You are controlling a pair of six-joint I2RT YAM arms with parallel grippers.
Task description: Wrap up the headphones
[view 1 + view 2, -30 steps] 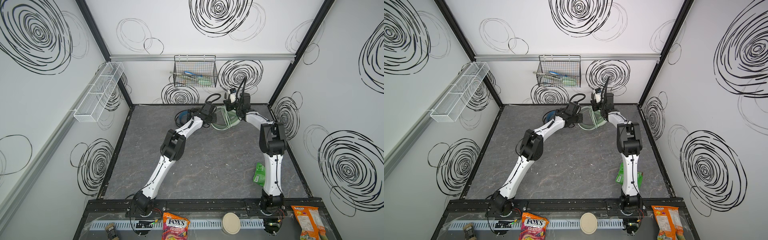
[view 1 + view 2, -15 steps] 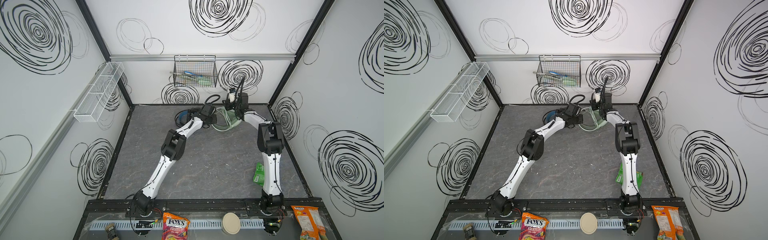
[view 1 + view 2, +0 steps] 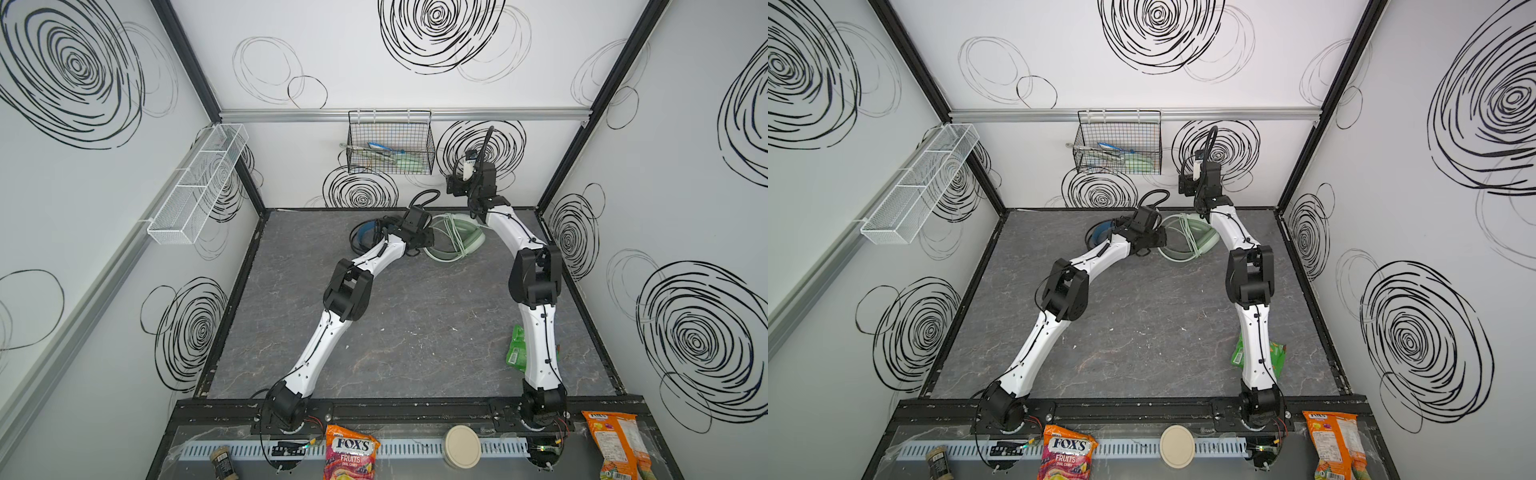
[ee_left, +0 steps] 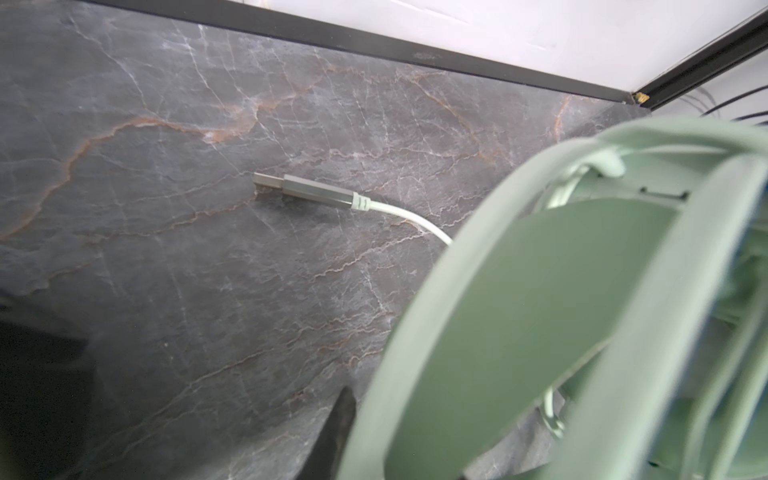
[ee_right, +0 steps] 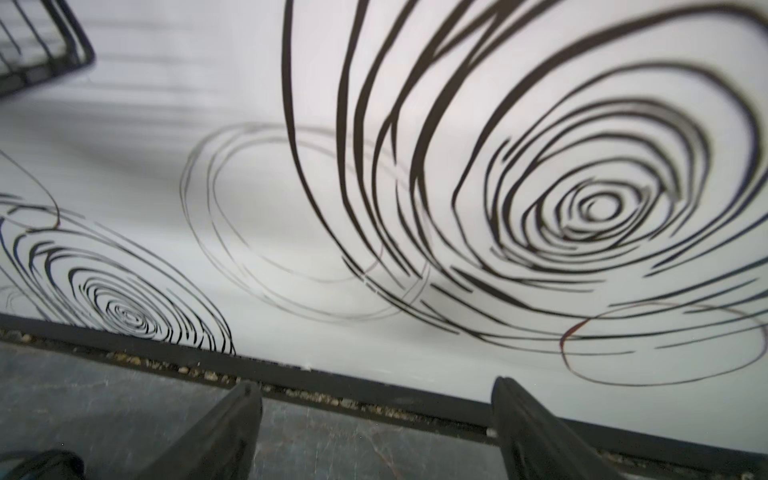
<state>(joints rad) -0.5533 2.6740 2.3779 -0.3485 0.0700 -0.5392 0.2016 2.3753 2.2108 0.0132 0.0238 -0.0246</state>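
The mint-green headphones (image 3: 455,243) lie at the back of the table in both top views (image 3: 1187,243), with pale cable looped over the headband. Their USB plug (image 4: 307,191) rests on the table. The black headphones with a blue headband (image 3: 368,232) lie just left of them, partly hidden by my left arm. My left gripper (image 3: 426,240) is at the mint headband. In the left wrist view one dark finger (image 4: 338,428) shows beside the band (image 4: 519,316) and the other is hidden. My right gripper (image 5: 374,384) is open and holds nothing, raised near the back wall (image 3: 455,187).
A black wire basket (image 3: 390,143) hangs on the back wall near the right gripper. A white mesh shelf (image 3: 199,183) is on the left wall. A green packet (image 3: 516,349) lies by the right arm. Snack bags (image 3: 351,455) and a round lid (image 3: 462,446) sit at the front edge.
My right gripper has opened wide and lifted away from the mint headphones toward the back wall. The left arm has hardly moved.
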